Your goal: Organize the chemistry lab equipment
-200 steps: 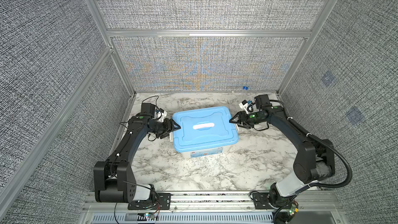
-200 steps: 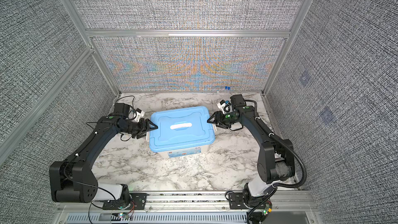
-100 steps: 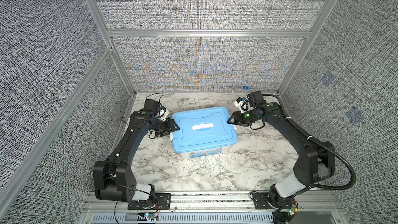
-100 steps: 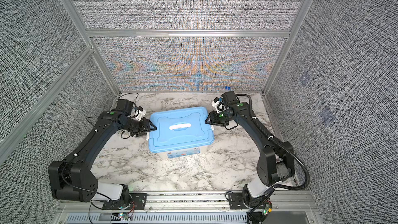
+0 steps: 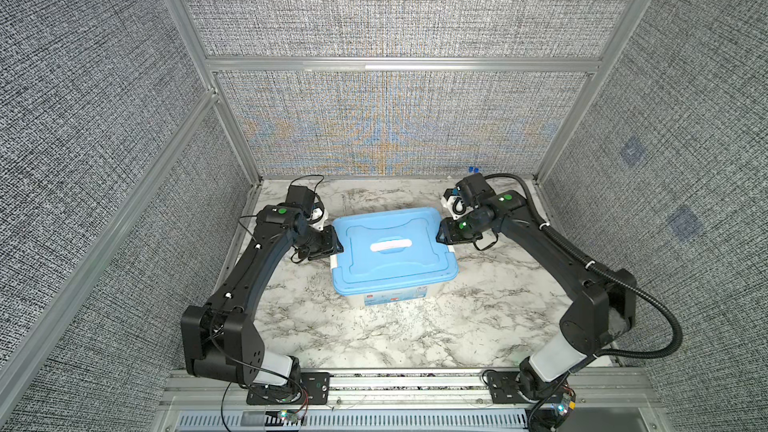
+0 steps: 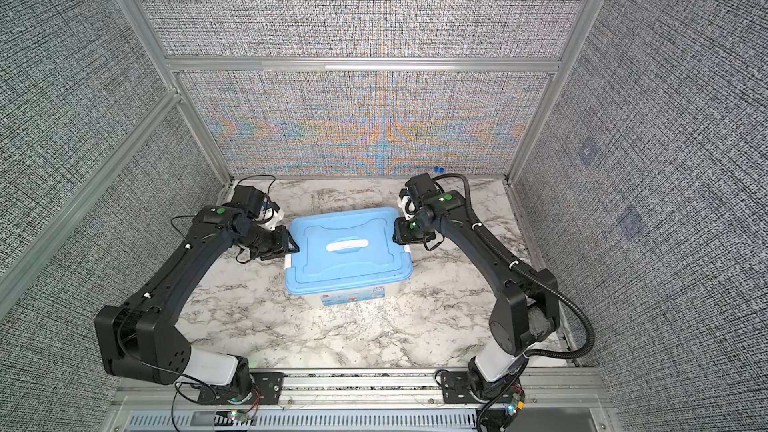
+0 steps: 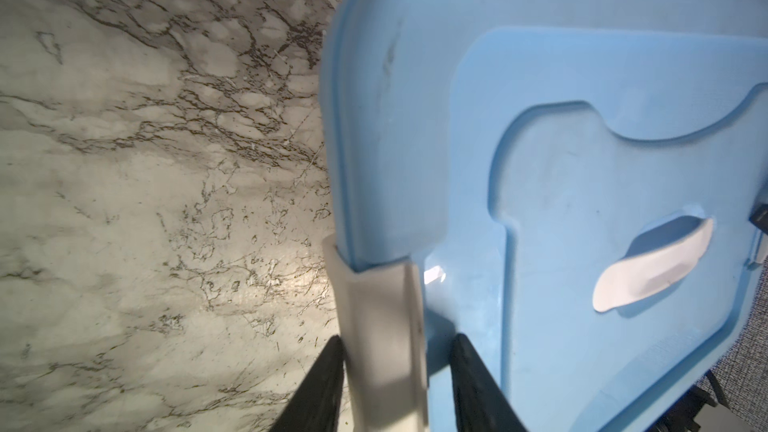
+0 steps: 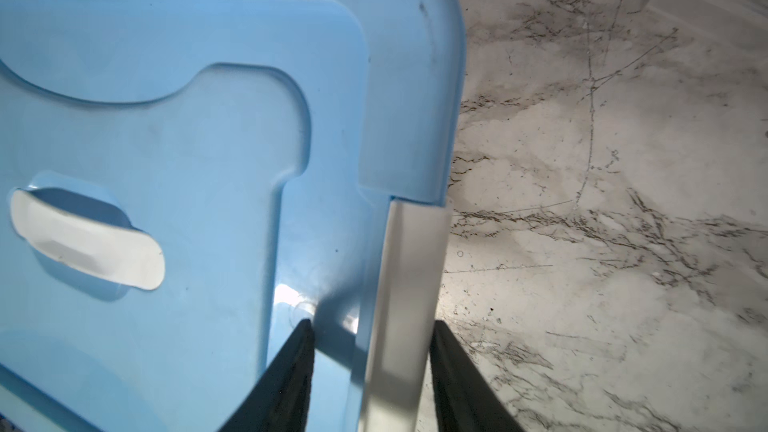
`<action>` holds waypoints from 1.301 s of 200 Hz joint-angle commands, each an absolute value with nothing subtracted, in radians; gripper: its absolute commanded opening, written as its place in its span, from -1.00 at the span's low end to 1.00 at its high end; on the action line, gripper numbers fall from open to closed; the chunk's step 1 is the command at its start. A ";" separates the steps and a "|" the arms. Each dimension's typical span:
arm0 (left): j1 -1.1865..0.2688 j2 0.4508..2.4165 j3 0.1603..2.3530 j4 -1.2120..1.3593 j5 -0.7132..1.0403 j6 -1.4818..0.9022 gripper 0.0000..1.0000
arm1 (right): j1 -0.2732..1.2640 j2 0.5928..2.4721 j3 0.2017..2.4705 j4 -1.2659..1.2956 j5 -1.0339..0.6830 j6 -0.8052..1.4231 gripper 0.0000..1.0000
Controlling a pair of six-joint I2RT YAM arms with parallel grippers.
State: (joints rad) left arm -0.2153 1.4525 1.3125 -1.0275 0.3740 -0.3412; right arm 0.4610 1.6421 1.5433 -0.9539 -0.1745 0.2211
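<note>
the blue lid [image 7: 582, 160] is smooth plastic with a soft sheen and faint dark scuffs; a bright glint sits just ahead of the left gripper [image 7: 397, 336]. the white clip [image 7: 374, 301] between its matt black fingers [image 7: 320, 388] looks frosted, matt plastic. the tabletop [image 7: 124, 201] beside them is marble-patterned, smooth, faintly glossy.

Bright, even light; moiré on the back wall [image 5: 386, 126], small glare on the blue lid [image 7: 434, 274].
</note>
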 commanded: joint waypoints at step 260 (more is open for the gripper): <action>-0.191 1.282 1.480 -1.020 0.061 -0.372 0.87 | 0.611 1.139 1.344 -0.624 0.515 0.237 0.98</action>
State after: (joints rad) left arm -0.1928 1.3540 1.4887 -1.0348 0.2329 -0.4004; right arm 0.6090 1.2346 1.4223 -0.8455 0.3714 0.3527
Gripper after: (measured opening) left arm 0.925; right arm 0.999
